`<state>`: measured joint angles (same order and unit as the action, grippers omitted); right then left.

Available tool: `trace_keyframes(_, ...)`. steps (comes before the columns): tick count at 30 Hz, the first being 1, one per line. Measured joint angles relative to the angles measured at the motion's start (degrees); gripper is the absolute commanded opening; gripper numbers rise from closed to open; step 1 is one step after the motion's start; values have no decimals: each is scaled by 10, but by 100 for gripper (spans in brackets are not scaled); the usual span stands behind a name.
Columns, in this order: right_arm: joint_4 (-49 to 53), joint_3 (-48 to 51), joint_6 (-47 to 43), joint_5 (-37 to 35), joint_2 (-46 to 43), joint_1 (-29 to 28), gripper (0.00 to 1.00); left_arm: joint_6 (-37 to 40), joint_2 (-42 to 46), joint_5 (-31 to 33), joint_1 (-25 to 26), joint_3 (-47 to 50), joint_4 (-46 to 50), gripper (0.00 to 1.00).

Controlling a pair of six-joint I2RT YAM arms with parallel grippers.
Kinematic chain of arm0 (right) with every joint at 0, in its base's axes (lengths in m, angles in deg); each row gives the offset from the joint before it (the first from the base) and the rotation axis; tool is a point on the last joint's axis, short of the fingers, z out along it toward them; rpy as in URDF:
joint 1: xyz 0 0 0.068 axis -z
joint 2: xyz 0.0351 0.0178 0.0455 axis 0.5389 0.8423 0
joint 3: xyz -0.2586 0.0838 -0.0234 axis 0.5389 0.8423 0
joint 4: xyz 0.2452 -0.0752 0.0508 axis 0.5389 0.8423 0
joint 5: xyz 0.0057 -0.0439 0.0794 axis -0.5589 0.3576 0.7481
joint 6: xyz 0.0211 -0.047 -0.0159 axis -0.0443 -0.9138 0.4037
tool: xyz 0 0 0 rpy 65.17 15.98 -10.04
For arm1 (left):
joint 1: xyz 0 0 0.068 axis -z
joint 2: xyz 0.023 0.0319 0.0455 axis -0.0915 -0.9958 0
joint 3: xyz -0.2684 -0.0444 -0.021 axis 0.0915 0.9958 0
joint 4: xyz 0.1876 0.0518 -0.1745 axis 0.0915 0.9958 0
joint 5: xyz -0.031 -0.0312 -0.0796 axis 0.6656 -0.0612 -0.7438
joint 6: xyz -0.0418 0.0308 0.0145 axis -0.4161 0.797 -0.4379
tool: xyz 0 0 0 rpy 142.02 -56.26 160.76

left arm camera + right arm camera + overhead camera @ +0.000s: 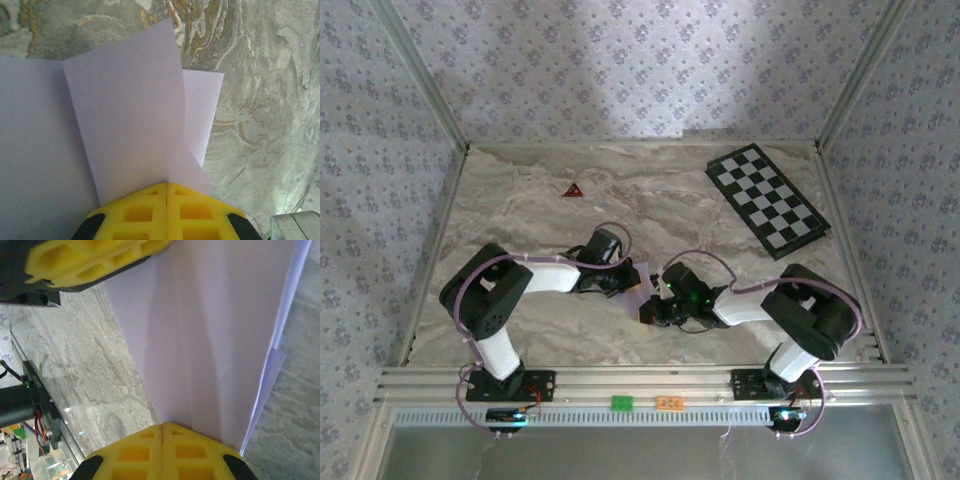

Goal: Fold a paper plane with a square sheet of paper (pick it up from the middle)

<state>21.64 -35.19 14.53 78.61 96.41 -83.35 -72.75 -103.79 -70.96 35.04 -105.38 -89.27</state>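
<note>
Our left gripper [166, 186] is closed tight on the creased square sheet of paper [130, 115], and our right gripper [162, 427] pinches its opposite end, mid-way between the arms over the marble table [520, 210]. We judge the paper light, limp and easily torn; folded edges offer the stiffest hold.

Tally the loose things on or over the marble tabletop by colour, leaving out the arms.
Pale lilac: 1, the folded paper
Black-and-white: 1, the checkered board
Dark red: 1, the small triangle
Total: 3
</note>
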Motion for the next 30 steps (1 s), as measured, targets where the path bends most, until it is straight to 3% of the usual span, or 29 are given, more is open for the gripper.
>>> trace_keyframes(14, 4, 0, 0, -2, -2, 0, 0, 16, -3, -15, -14, -6, 13, 0)
trace_keyframes(22, 1, 1, 2, -2, -1, 0, 0, 47, -5, -21, -64, -6, 10, 0)
trace_keyframes(30, 1, 1, 2, -2, -1, 0, 0, 78, -21, -66, -110, -9, -3, 0)
